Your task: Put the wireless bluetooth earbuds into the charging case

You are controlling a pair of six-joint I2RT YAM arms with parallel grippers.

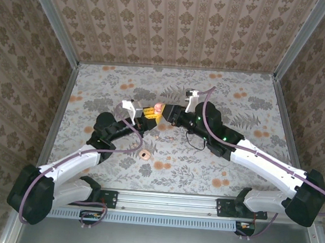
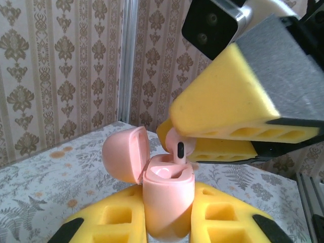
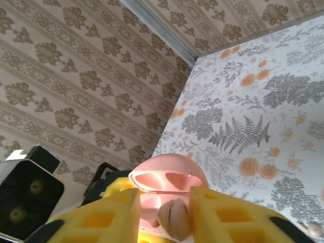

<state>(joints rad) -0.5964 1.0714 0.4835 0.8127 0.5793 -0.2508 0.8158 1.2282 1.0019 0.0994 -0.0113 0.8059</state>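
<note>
The pink charging case (image 2: 168, 202) stands upright with its lid (image 2: 124, 154) swung open to the left, and my left gripper (image 2: 169, 212) is shut on its body. A pink earbud (image 2: 178, 147) has its stem down in the case's right-hand slot. My right gripper (image 3: 164, 205) straddles that earbud (image 3: 174, 217) from above. Its jaws are open: a gap shows on the earbud's left side, while the right finger (image 3: 228, 212) is against it. In the top view the case (image 1: 158, 106) hangs above the table's middle between the left gripper (image 1: 150, 116) and right gripper (image 1: 165, 115).
A flat, pale pink squarish piece lies on the floral table (image 1: 238, 93) near the left arm. Patterned walls and metal rails (image 1: 62, 40) close in the back and sides. The two arms meet tip to tip at the centre.
</note>
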